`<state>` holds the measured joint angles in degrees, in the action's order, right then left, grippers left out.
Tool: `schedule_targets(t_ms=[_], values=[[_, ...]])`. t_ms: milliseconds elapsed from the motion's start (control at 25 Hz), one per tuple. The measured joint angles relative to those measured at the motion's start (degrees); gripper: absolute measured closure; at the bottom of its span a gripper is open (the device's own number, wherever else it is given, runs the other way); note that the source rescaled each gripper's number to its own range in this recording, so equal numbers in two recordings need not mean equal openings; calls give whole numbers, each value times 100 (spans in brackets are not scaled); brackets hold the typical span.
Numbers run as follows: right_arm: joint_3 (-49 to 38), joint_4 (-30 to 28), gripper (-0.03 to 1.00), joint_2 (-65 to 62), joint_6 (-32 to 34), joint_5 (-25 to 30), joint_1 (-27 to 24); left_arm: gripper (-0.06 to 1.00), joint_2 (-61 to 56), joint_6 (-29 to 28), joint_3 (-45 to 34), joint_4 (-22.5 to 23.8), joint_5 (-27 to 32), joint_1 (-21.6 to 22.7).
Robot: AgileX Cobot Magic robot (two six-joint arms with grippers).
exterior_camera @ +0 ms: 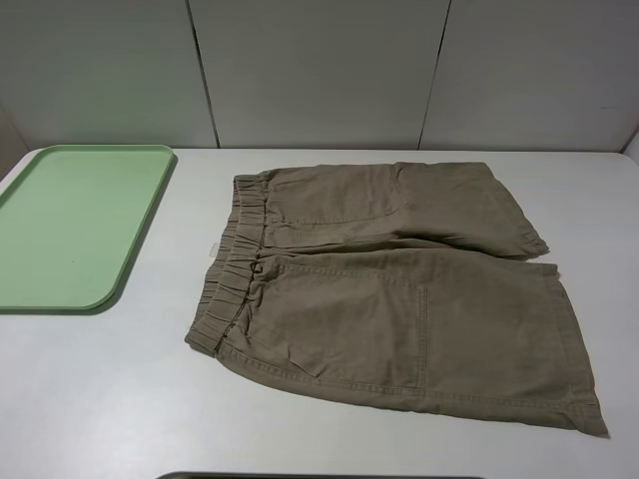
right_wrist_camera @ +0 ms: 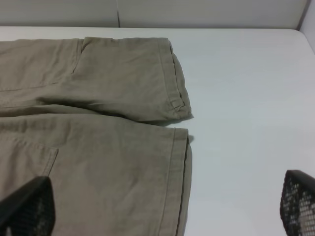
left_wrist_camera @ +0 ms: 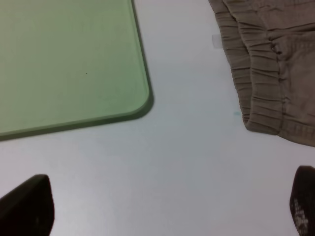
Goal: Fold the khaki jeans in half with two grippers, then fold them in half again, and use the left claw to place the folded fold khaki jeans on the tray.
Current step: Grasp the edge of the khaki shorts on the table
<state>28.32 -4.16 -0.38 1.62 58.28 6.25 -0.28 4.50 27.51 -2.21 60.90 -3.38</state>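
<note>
The khaki jeans [exterior_camera: 399, 299] lie spread flat on the white table, with the gathered waistband toward the left and both legs pointing right. The pale-green tray [exterior_camera: 70, 225] sits at the table's left and holds nothing. Neither arm shows in the exterior high view. In the left wrist view the left claw [left_wrist_camera: 165, 206] is open over bare table, between the tray's corner [left_wrist_camera: 140, 105] and the waistband [left_wrist_camera: 261, 83]. In the right wrist view my right gripper [right_wrist_camera: 162, 206] stands open above the leg hems [right_wrist_camera: 172, 147], one black fingertip [right_wrist_camera: 27, 206] over the cloth.
Grey wall panels [exterior_camera: 319, 70] close off the back of the table. A small white label [exterior_camera: 212, 247] pokes out beside the waistband. A dark edge [exterior_camera: 319, 476] shows at the bottom of the exterior high view.
</note>
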Motion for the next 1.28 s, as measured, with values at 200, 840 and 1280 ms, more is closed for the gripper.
schedule_targets(t_ms=[200, 840, 1280], values=[[0, 0, -3, 0, 0, 0, 20, -1, 0, 0, 0, 0, 0, 0], [602, -197, -3, 1979, -1200, -935, 1189, -1, 1837, 1172, 1361, -21, -798, -693], [1266, -1188, -3, 4444, -1330, -997, 2781, -1, 4714, 1614, 1964, 548, -838, -1924]])
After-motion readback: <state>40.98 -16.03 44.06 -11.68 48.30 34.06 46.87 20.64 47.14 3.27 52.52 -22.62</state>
